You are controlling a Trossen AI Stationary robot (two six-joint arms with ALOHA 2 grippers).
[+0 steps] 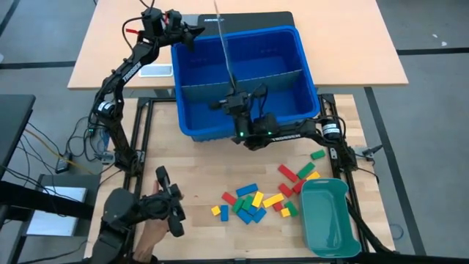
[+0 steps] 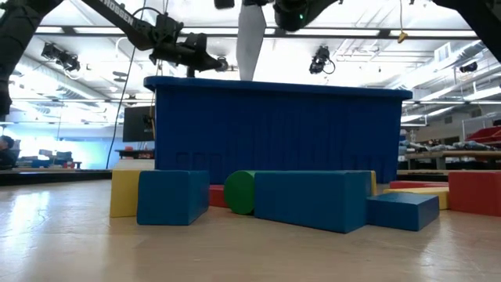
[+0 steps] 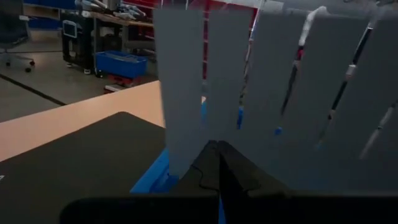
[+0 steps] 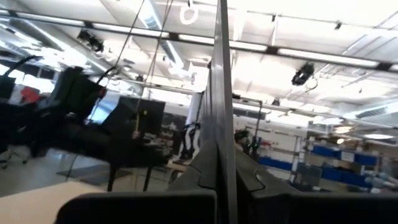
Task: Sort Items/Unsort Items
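The right tool clamps the grey divider sheet (image 1: 225,51) over the blue bin (image 1: 192,73): left tool (image 1: 196,31) at rear, empty, right tool (image 1: 233,99) mid-bin. Blocks (image 1: 253,203) lie scattered on the surface (image 1: 198,172) beside the teal tray (image 1: 330,220).

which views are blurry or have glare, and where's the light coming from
Low view: the near blue block looks soft, and bright ceiling lights shine behind the blue bin. Right wrist view: hazy throughout, with ceiling strip lights washing out the top. Left wrist view: the grey divider sheet is close and slightly blurred. High view: evenly lit, without strong glare.
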